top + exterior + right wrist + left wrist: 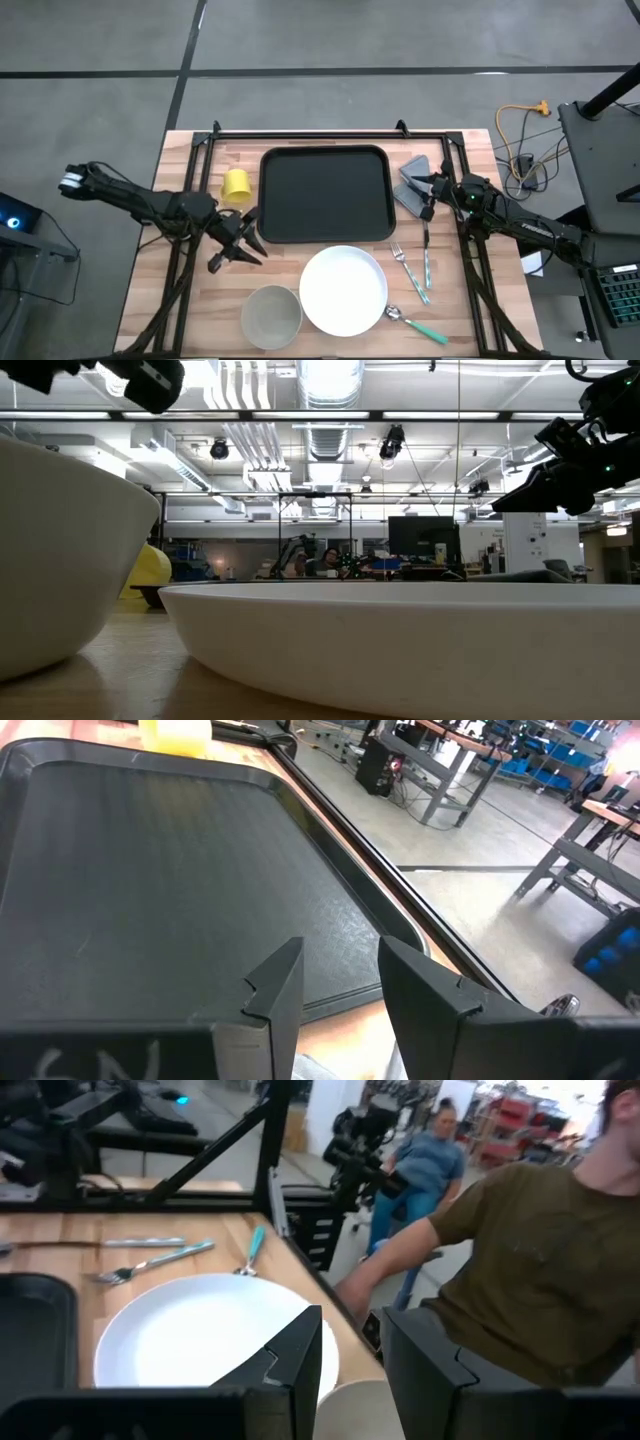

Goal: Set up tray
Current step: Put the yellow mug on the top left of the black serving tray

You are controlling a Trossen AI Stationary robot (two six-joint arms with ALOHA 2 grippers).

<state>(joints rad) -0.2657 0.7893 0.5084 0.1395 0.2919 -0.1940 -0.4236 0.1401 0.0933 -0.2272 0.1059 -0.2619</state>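
Observation:
The black tray (325,193) lies flat on the table's far middle, and it fills the right wrist view (150,870). A yellow cup (236,185) stands just left of it. Near the front edge lie a white plate (343,290) and a grey bowl (271,315). My left gripper (238,252) is open and hovers left of the plate, above the bowl's far side; in its own view (352,1350) the plate (200,1335) lies ahead. My right gripper (428,200) is open at the tray's right edge, over a grey napkin (412,180), and points across the tray (340,980).
A fork and a knife with teal handles (412,265) lie right of the plate, with a spoon (415,322) toward the near right corner. A black frame rail (320,133) runs along the table's far edge. A person in an olive shirt (540,1250) is close by the table's front edge.

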